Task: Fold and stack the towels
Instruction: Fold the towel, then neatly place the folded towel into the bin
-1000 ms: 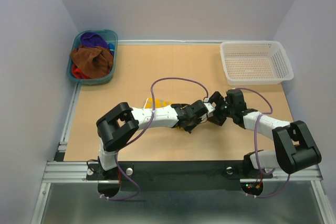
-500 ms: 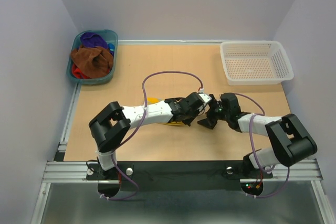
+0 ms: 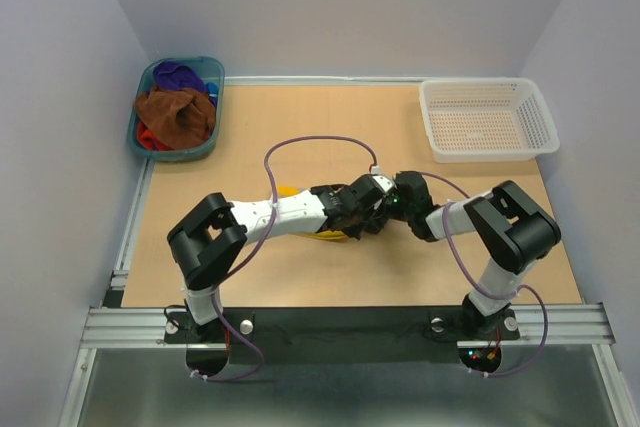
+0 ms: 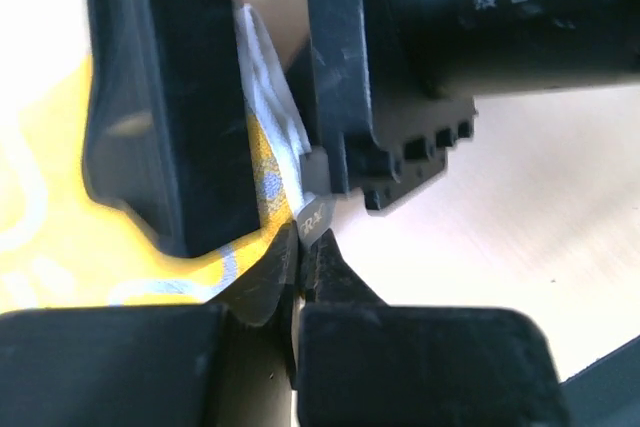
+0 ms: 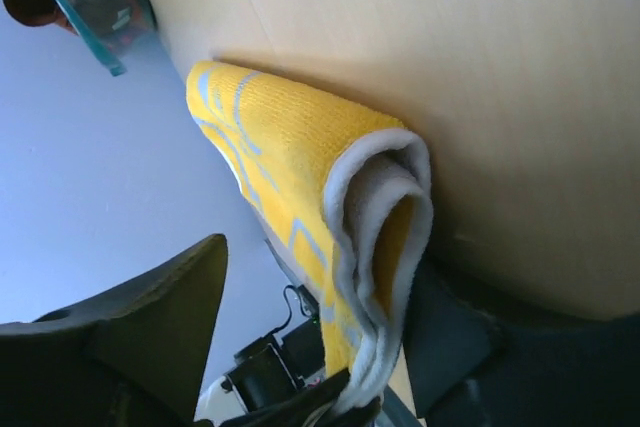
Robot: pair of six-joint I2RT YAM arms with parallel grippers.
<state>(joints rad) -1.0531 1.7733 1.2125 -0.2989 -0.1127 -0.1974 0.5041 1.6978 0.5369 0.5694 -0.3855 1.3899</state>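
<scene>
yellow towel (image 5: 290, 157): likely soft, light, limp. corner pinched in left claw (image 4: 300, 247); right claw (image 5: 305, 332) wide astride fold. best gripped at doubled edge.

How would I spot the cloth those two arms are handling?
Find the middle of the wooden table, where the two arms meet. The yellow towel lies there, pale-patterned, folded over; the other towels are heaped in the teal tub far left.
</scene>
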